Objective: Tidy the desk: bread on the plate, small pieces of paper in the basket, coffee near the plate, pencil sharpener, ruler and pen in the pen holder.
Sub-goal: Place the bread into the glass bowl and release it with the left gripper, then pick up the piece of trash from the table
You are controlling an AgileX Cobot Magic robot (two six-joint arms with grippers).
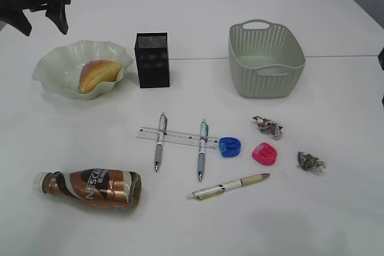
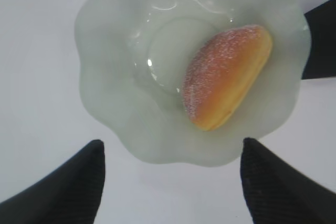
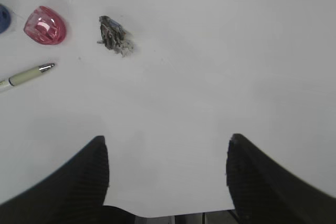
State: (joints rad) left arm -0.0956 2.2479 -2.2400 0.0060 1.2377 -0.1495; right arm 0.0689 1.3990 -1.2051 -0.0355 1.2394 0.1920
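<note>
The bread (image 1: 98, 74) already lies on the plate (image 1: 54, 67) near the desk's (image 1: 336, 208) far-left corner, its long axis running diagonally toward the pen holder (image 1: 152, 60) just beside the plate. The left gripper (image 2: 170, 179) hangs above the plate with jaws spread and empty, so that step looks finished. The right gripper (image 3: 168, 174) is also spread and empty, over bare desk near the right edge.

Judging by what remains, the coffee bottle (image 1: 90, 189) comes next: it lies on its side near the front-left corner, cap pointing toward the left edge, long axis roughly parallel to the front edge. The left arm would need to grip it across the body and carry it back beside the plate.

3 pens, the ruler (image 1: 177, 138), 2 sharpeners and 2 paper scraps still lie mid-desk; the basket (image 1: 266, 58) looks empty.
</note>
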